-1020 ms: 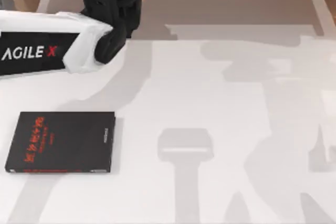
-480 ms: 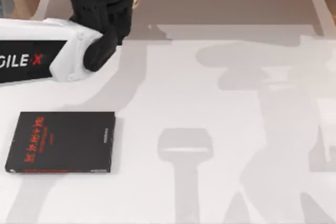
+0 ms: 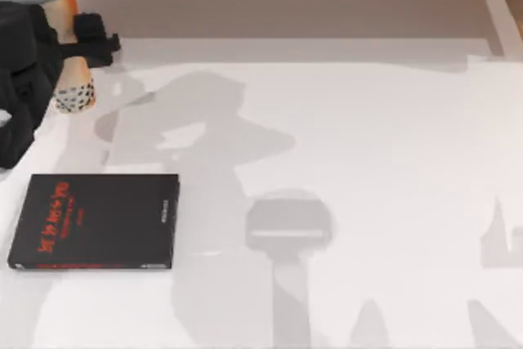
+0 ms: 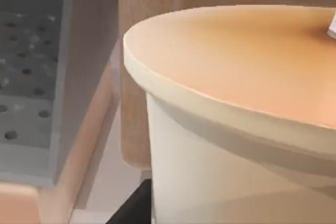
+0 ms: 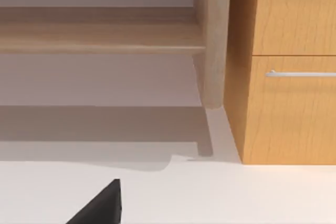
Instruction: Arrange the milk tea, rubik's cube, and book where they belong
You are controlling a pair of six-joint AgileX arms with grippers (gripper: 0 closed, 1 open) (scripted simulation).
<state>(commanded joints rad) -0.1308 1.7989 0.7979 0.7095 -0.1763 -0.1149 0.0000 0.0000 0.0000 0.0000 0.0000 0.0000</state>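
A: At the far left of the tabletop (image 3: 343, 136), our left gripper (image 3: 82, 42) is clamped around the milk tea (image 3: 69, 46), which we hold near the back edge.

B: Our left wrist view has the cup's cream wall and tan lid close up. Is the cup lifted or resting? We can't quite tell from above.

A: Below it, a black book (image 3: 94, 221) with red characters lies flat at the left. Our right gripper (image 5: 97, 205) shows one dark finger over the tabletop beside a wooden drawer cabinet (image 5: 286, 66); we cannot tell how its fingers stand.
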